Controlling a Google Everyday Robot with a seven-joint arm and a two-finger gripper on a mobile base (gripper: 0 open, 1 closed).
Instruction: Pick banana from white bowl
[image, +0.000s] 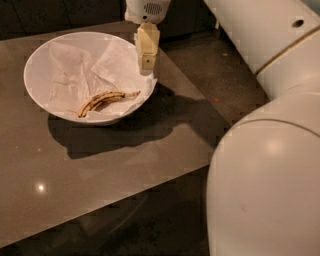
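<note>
- The hand (146, 64) hangs from a white wrist at the top edge of the view and points downward over the right rim of the white bowl (34, 70).
- How far the hand is open cannot be told from this angle. It has hold of nothing that can be seen.
- The banana (105, 100) lies in the front part of the white bowl on crumpled white paper (75, 70). It is dull yellow with dark streaks.
- The banana lies roughly left to right, with its thin stem end toward the right. That end is below the hand and apart from it.
- The white bowl stands on a dark glossy tabletop (100, 170) toward its far left, and casts a broad shadow (125, 135) forward and to the right.
- The robot's large pale arm casing (270, 175) fills the right side of the view, nearer the camera than the tabletop.
- A dark speckled floor (220, 80) shows beyond the right edge of the tabletop.
</note>
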